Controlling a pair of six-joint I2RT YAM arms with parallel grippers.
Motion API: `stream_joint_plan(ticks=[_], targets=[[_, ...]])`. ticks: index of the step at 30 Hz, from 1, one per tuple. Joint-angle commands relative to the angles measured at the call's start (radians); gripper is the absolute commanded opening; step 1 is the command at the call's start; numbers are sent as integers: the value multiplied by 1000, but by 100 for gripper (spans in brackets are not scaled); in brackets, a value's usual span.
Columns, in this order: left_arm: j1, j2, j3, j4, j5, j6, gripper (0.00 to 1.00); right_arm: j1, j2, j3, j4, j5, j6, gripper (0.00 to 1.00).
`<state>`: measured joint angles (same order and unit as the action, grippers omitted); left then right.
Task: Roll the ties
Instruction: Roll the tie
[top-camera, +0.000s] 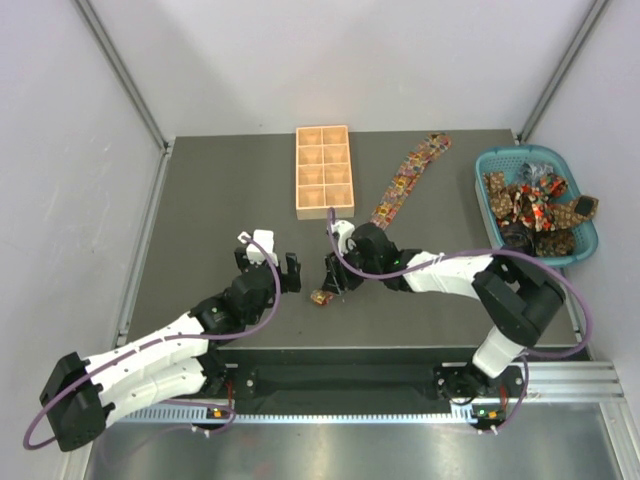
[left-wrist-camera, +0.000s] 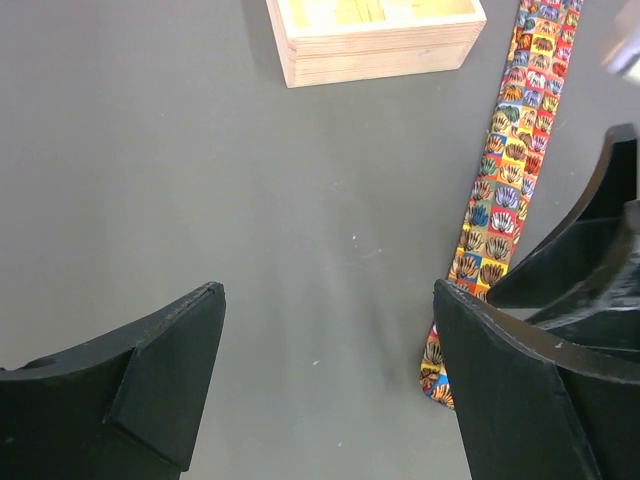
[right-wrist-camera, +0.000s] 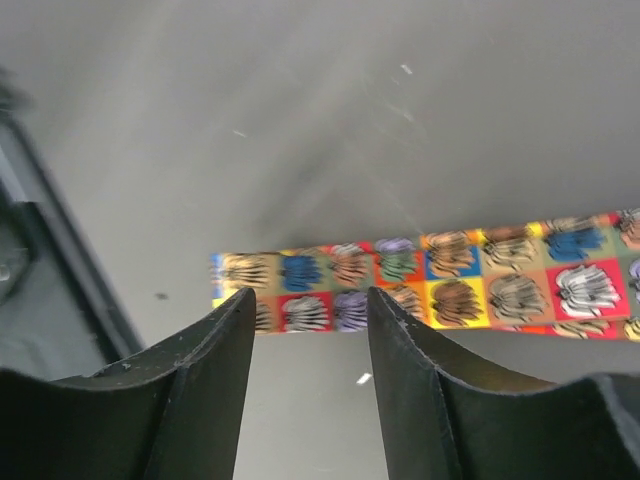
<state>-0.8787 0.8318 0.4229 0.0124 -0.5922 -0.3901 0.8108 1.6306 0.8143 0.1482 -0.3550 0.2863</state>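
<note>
Right, starting at the left: my left gripper (top-camera: 268, 256) hangs well above the table (top-camera: 200, 200), jaws spread wide with nothing between them, a little to the left of the tie's narrow end. Next over, the right gripper (right-wrist-camera: 310, 300) sits low over that narrow end, jaws partly apart and straddling the strip. The fabric looks flat on the table, so I judge it not gripped yet. The tie (top-camera: 402, 185) runs from there diagonally away to the right, past the wooden tray (top-camera: 325, 170), with its other end near the far edge. More ties (top-camera: 535, 205) are heaped in the teal basket (top-camera: 510, 153) at far right.

To start the roll well, I'd pinch the very tip squarely, with the fingers across its full width. Then I'd fold it tightly over itself so the first turn is small and straight. The left gripper could press on the strip just beyond to stop it sliding. An off-centre grip would probably make the roll cone out.
</note>
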Motion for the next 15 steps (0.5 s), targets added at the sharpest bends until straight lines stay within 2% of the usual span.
stream_joint_plan(ticks=[1, 5, 8, 15], targets=[[-2, -3, 22, -2, -1, 0, 89, 34, 40, 52, -39, 120, -30, 49], [-2, 4, 25, -6, 3, 2, 89, 73, 89, 75, -27, 77, -19, 48], [-3, 13, 28, -6, 5, 3, 89, 112, 136, 89, 0, -16, -6, 47], [-3, 29, 36, -8, -9, 0, 89, 133, 147, 60, 94, -150, 36, 45]])
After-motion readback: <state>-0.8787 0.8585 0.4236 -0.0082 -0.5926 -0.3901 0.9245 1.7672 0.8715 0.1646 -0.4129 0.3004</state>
